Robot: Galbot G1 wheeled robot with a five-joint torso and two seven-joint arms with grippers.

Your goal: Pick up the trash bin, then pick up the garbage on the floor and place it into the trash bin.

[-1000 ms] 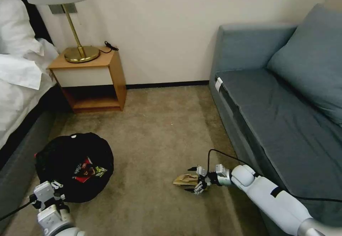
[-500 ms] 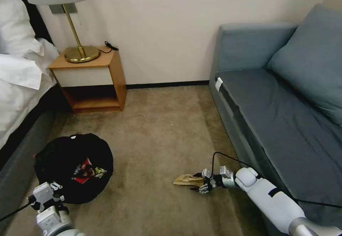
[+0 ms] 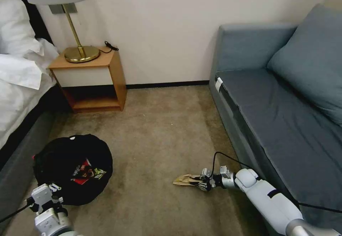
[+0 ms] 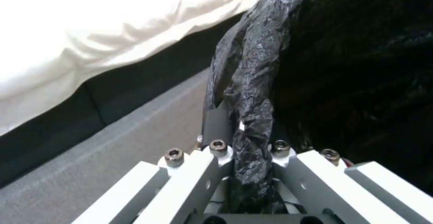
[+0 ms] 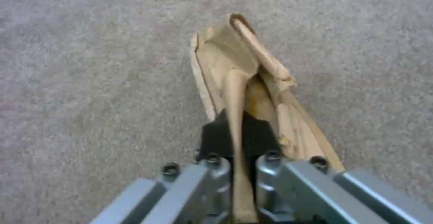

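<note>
right gripper (image 3: 202, 181) at lower center pinches the tan paper (image 3: 185, 180) on the carpet; left gripper (image 4: 246, 149) at lower left clamps the trash bin (image 3: 71, 168) rim.

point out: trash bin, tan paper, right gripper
trash bin (image 3: 60, 157): head view, on the black bag lining.
tan paper (image 5: 234, 65): right wrist view, on the crumpled fold ahead of the jaws.
right gripper (image 3: 203, 183): head view, between the fingertips, shut on the paper.
</note>
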